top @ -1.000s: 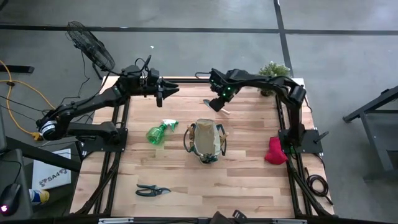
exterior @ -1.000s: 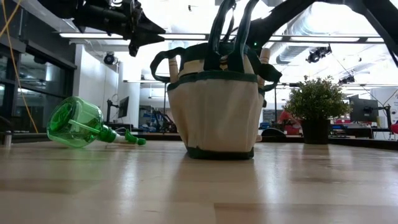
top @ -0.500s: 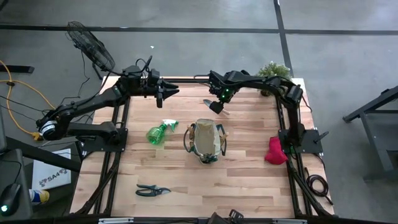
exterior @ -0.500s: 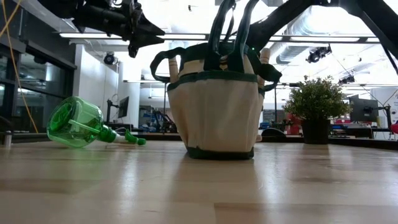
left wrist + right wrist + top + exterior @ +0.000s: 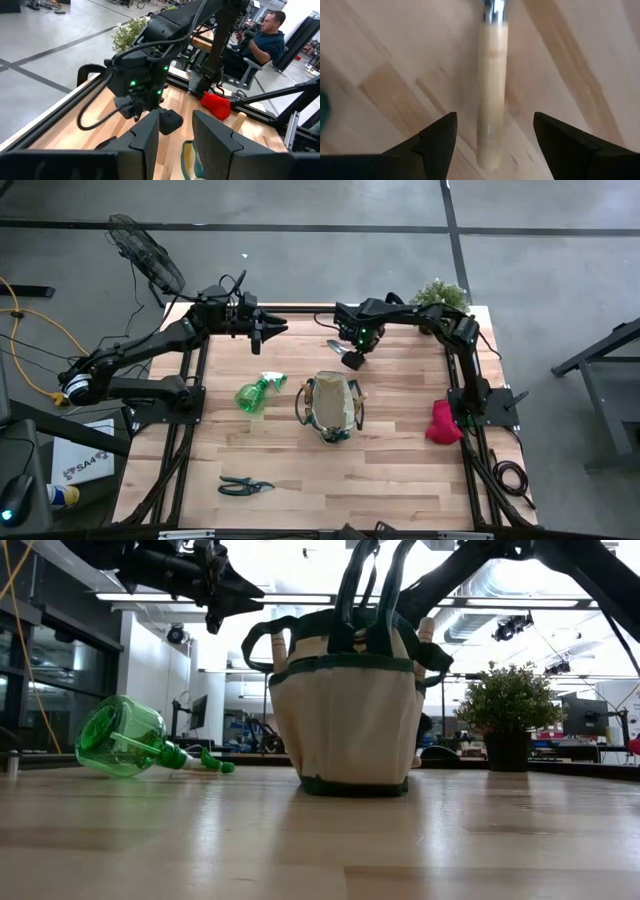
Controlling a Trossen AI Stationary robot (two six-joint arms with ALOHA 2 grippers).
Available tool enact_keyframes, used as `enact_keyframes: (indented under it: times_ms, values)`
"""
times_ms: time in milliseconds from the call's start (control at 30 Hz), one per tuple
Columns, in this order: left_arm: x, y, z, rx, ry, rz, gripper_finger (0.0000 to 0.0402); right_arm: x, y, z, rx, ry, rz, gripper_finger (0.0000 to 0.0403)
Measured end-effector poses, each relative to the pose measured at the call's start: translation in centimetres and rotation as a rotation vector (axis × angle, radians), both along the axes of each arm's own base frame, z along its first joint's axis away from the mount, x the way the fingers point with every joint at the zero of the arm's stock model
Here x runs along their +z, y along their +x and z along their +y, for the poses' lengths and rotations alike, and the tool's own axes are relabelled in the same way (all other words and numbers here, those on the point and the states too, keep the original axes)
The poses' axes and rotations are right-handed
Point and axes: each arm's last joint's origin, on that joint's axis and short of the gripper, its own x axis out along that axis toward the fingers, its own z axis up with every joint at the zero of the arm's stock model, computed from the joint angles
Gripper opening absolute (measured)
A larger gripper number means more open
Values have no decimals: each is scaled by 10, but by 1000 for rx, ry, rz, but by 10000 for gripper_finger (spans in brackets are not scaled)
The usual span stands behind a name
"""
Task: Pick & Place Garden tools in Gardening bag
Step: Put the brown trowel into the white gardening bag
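Right wrist view: trowel handle (image 5: 491,85) lies between spread jaws.

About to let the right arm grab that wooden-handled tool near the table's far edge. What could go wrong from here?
1. The right gripper is open astride the tool's wooden handle, near its butt end; a grip there may let the metal head droop.
2. The gardening bag already holds tools, so the new one may catch on them or on the loop handles.
3. The left gripper hovers nearby; the arms' paths could cross.
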Motion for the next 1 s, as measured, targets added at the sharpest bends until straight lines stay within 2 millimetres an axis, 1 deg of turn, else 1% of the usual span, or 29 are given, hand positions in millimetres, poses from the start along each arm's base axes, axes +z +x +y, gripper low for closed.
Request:
enact_keyframes:
  times_ms: [267,367,767,1000]
  values:
    - [0,0,0,-4,-1,1,115,-2,-2,5,42,-1,33,254]
    - [0,0,0,-3,-3,4,115,-2,-2,4,44,-14,36,248]
    - [-1,0,-1,-20,-7,3,115,-2,-4,5,52,-7,58,184]
    - [-1,0,-1,-20,-7,3,115,-6,-8,7,57,11,87,172]
